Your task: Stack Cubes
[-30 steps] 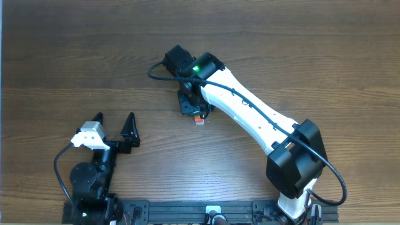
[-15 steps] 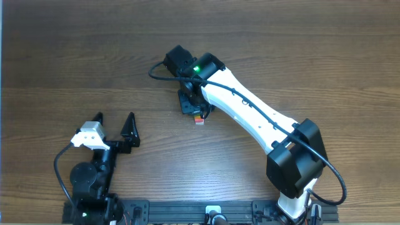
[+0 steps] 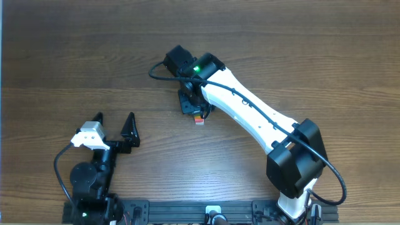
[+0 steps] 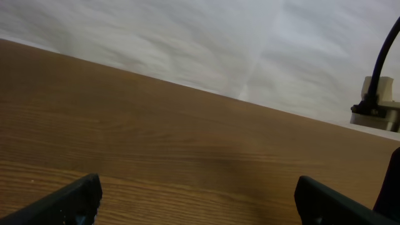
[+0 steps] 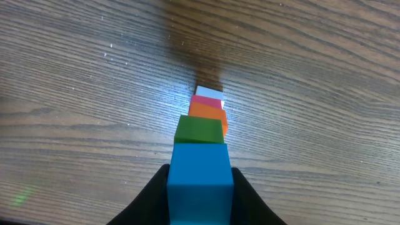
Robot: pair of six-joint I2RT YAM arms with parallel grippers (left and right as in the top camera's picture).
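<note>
Right gripper (image 5: 200,199): fingers pressed against both sides of the blue cube (image 5: 200,170) | Blue cube: tops the stack of green (image 5: 199,130), orange (image 5: 208,113), pink (image 5: 206,100), white (image 5: 210,92), mid-table (image 3: 312,56) | Left gripper (image 3: 114,120): spread wide, holding nothing, well apart from the stack

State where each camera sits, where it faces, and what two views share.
Top view: fixed overhead, facing down on the wooden table; both arms show, left gripper open.
Left wrist view: on the left arm, facing low across the table; its fingers show.
Right wrist view: on the right arm, facing down the cube stack; right gripper holds the blue cube.
Shared: cube stack, top and right wrist views.
</note>
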